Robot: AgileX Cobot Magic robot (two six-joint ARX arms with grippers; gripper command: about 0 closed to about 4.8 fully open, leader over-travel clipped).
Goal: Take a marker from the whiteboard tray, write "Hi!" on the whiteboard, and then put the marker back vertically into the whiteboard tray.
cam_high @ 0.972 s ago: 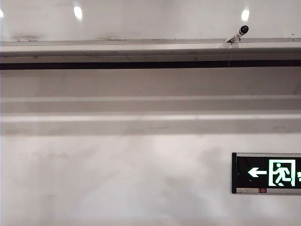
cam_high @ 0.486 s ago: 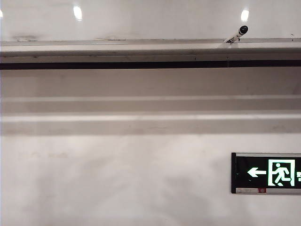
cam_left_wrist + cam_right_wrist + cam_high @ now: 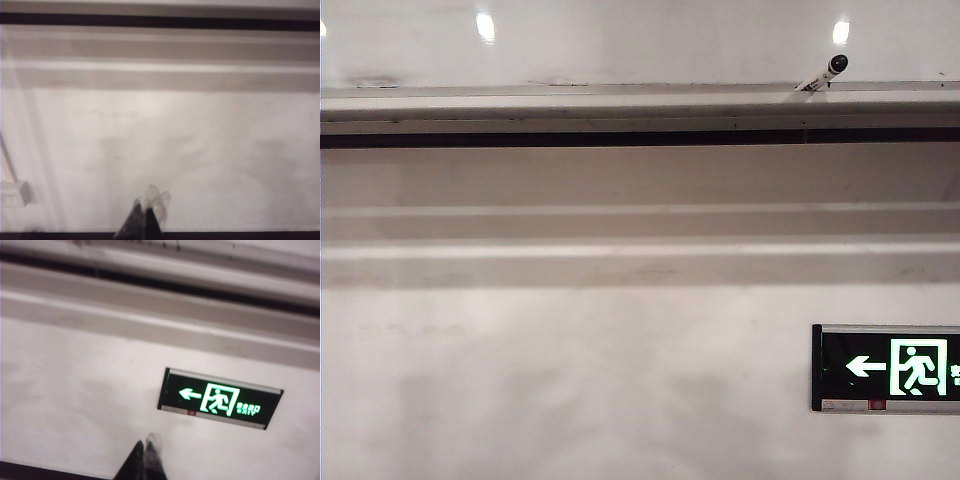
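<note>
White marker (image 3: 823, 73) tilted on tray (image 3: 570, 104); left tool (image 3: 145, 220), right tool (image 3: 145, 460) pressed together, well apart.

A green exit sign (image 3: 887, 367) hangs on the whitish wall. It shows a white arrow that points to the left and a running figure in a doorway. In the right wrist view, small green characters stand beside the figure, too blurred to read. The marker's (image 3: 823, 73) dark print is too small to read.
</note>
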